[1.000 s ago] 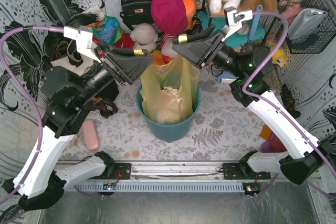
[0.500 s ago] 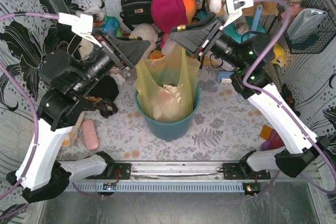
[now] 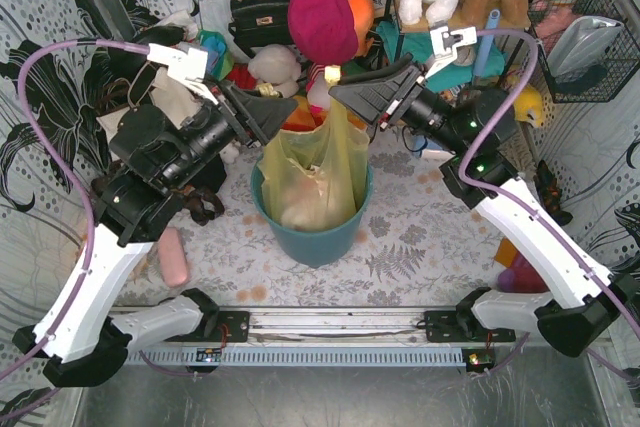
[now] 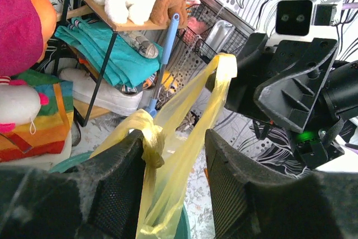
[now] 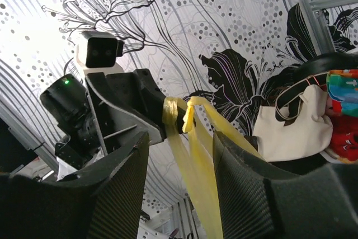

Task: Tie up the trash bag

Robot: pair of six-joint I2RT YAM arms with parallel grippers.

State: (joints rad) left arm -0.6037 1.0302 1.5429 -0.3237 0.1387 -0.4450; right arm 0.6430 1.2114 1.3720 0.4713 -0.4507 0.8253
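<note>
The trash bag (image 3: 312, 172) sits inside the teal bin (image 3: 310, 242), with its two handles raised above the bin's far rim. Above that rim the left gripper (image 3: 290, 107) and right gripper (image 3: 335, 95) are almost tip to tip. Both sets of jaws stand apart, with handle strands running between them, seemingly hooked over fingertips rather than pinched. We judge no twist made, with the cinching and a locking throw not yet done.

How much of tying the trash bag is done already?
None yet: no knot shows in the handles of the trash bag. In hand: the left fingers and right fingers stand apart with the handles running between them, stretched above the teal bin. Left: probably pulling a tight closing knot.
</note>
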